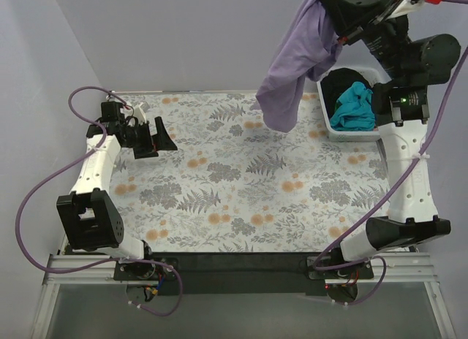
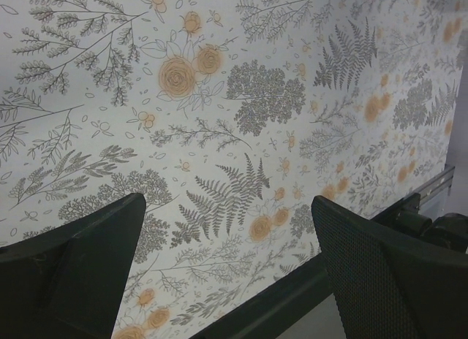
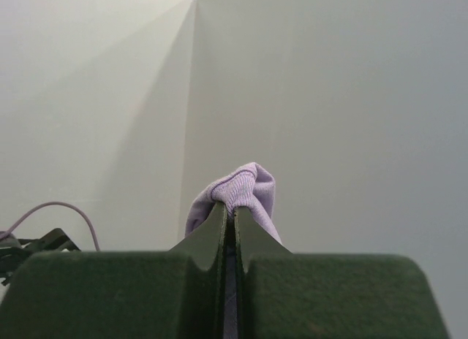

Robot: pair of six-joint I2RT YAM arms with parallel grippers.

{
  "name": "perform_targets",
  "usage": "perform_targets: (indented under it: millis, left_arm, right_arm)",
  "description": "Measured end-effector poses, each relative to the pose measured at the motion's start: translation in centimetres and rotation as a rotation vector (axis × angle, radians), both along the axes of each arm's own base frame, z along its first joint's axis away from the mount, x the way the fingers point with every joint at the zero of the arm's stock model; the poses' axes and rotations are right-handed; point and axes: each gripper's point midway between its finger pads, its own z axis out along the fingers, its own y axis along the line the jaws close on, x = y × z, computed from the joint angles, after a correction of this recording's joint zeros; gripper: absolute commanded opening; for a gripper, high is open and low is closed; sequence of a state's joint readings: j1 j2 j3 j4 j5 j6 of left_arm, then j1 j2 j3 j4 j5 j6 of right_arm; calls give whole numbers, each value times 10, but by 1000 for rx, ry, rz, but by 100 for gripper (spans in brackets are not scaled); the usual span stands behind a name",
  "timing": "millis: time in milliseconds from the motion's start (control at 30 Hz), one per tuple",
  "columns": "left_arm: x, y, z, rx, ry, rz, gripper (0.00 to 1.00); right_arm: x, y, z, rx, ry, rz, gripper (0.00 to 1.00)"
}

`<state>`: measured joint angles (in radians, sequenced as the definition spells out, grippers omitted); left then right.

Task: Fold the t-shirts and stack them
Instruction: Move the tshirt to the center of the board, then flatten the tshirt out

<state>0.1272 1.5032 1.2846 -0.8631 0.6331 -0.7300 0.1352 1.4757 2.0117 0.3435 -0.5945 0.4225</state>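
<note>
A lavender-purple t-shirt [image 1: 296, 58] hangs bunched from my right gripper [image 1: 330, 4], raised high above the table's far right. In the right wrist view the gripper [image 3: 229, 211] is shut on a ribbed fold of the lavender shirt [image 3: 245, 187]. A teal t-shirt [image 1: 353, 105] and a black t-shirt [image 1: 345, 80] lie in a white bin [image 1: 327, 118] at the far right. My left gripper [image 1: 157, 136] is open and empty above the table's far left. The left wrist view shows my left gripper [image 2: 228, 269] wide apart over the floral cover.
The floral-printed covering [image 1: 241, 178] spans the table, and also fills the left wrist view [image 2: 241, 105]. A black strip runs along the table's near edge [image 1: 241, 262]. Grey walls stand behind and at the left. Purple cables loop off both arms.
</note>
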Motion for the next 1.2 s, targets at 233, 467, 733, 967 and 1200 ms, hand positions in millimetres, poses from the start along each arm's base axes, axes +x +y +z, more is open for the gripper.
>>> perform_targets:
  millis: [233, 467, 733, 967, 1200]
  left_arm:
    - [-2, -3, 0, -23, 1, -12, 98]
    - [-8, -2, -8, -24, 20, -19, 98]
    - [-13, -1, -9, 5, -13, -88, 98]
    - [-23, -9, -7, -6, -51, -201, 98]
    - [-51, -92, -11, 68, -128, -553, 95]
  right_arm:
    - [26, 49, -49, -43, 105, 90, 1]
    - [45, 104, -214, -204, 427, 167, 19]
    - [-8, 96, -450, -528, 936, 185, 98]
    - [-10, 51, -457, -609, 956, 56, 98]
    - [-7, -31, -495, -576, 1123, -102, 85]
